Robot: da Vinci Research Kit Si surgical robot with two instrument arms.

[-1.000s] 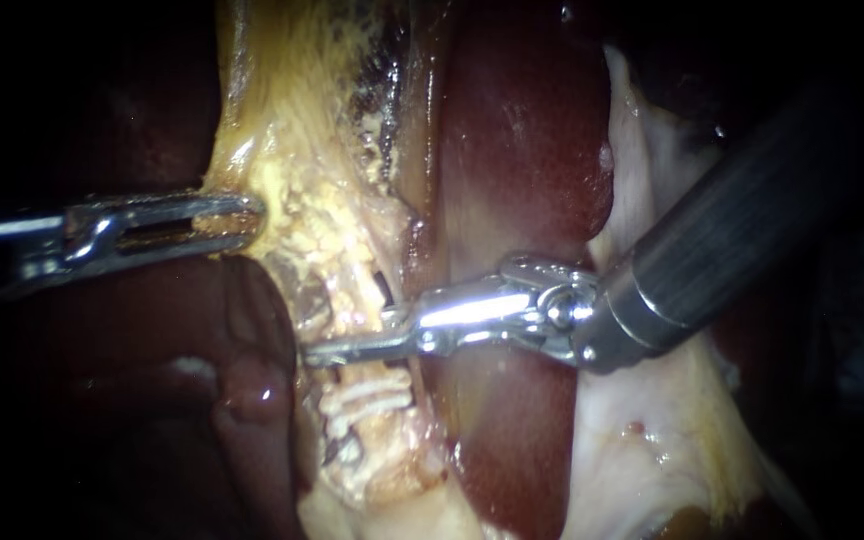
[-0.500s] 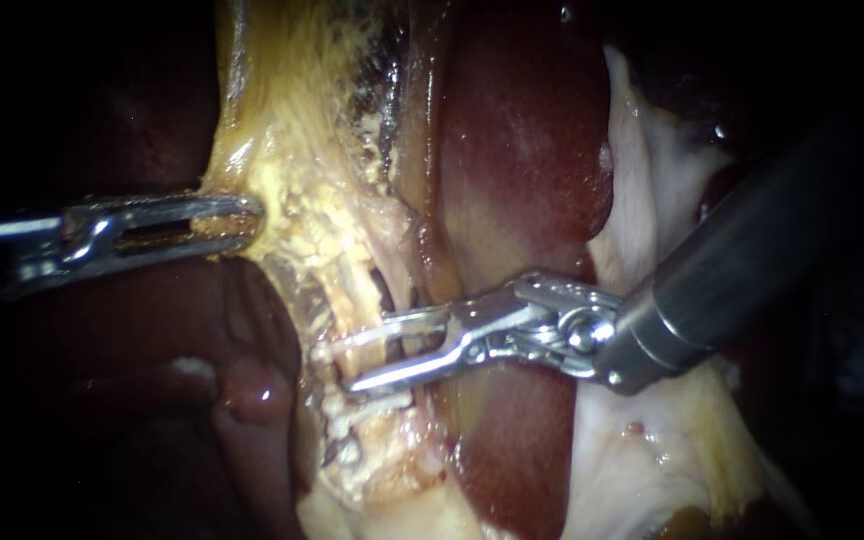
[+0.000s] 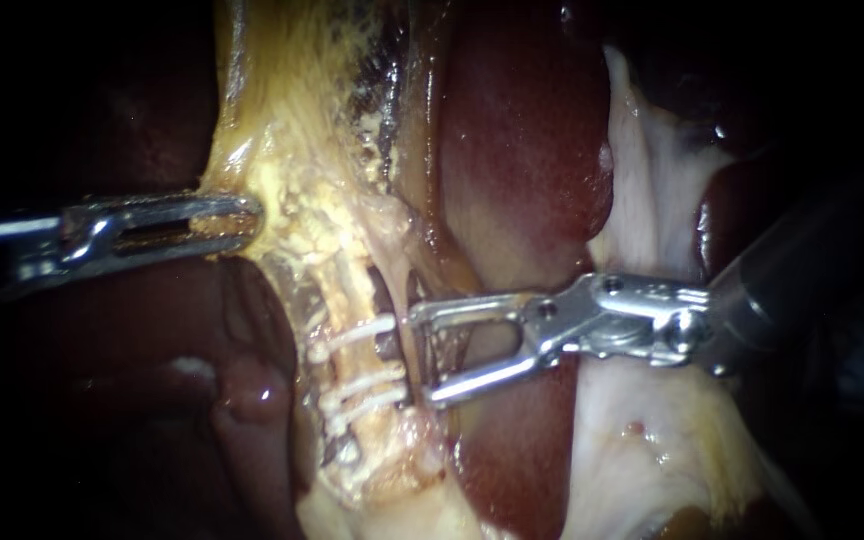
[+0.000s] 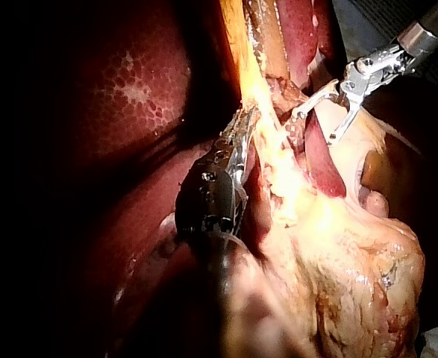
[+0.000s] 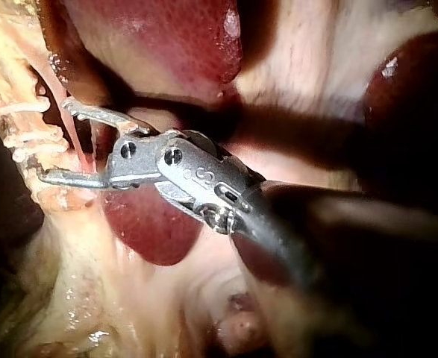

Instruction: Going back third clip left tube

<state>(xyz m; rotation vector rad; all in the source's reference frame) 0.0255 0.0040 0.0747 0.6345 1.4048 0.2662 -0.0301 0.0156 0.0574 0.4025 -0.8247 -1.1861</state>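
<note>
Three white clips [image 3: 367, 378] cross the left tube [image 3: 340, 295], lying just ahead of the tips of your right instrument [image 3: 424, 355]. Its jaws stand wide apart and grip nothing; a thinner pink tube [image 5: 73, 138] runs past their open tips. Behind those jaws sits the dark red liver [image 3: 522, 150], and pale tissue [image 3: 642, 430] spreads under the shaft. On the far side of the clips, your left instrument [image 3: 247, 215] has its jaws clamped on yellow fatty tissue [image 3: 282, 180] beside the tube.
</note>
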